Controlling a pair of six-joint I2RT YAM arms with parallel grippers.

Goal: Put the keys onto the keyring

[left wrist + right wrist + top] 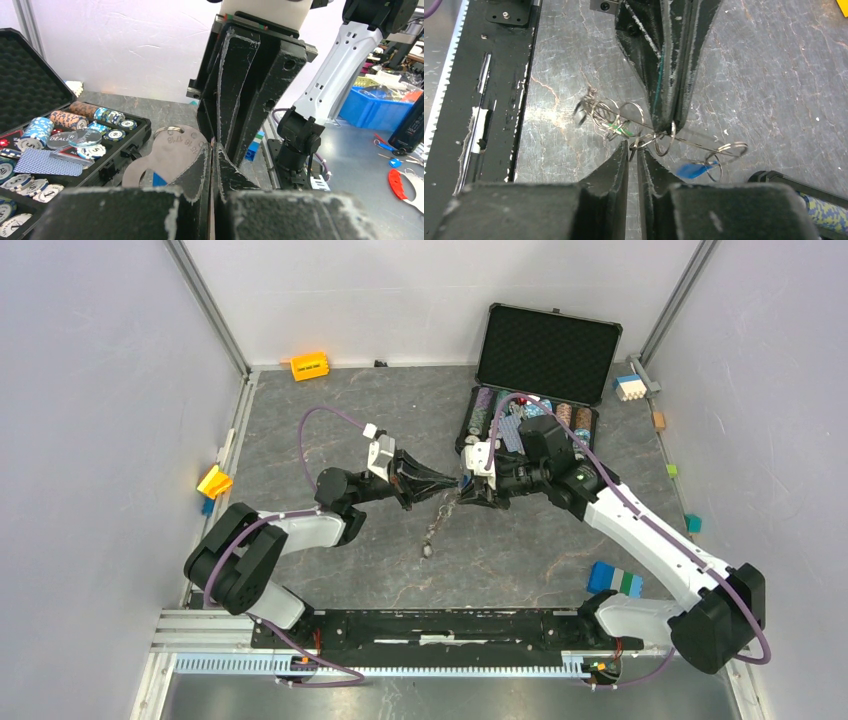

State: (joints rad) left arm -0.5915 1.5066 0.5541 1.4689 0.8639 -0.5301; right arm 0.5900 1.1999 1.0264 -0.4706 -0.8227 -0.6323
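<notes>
Right wrist view: my left hand [665, 126] clenched on the keyring [696, 141] above the worktop [774, 75]. My right hand [633, 152] clenched alongside, contents indeterminate.

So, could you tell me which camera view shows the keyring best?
The right wrist view: the keyring sits central, its loops and green tag distinct. Top external shows only a dangling chain; left wrist shows just a stamped silver tag.

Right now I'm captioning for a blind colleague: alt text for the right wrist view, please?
The left gripper pinches the keyring, a tangle of silver rings and wire with a green tag and a blue tag, over the grey table; the right gripper, nearly shut, meets the rings from the frame's bottom.
</notes>
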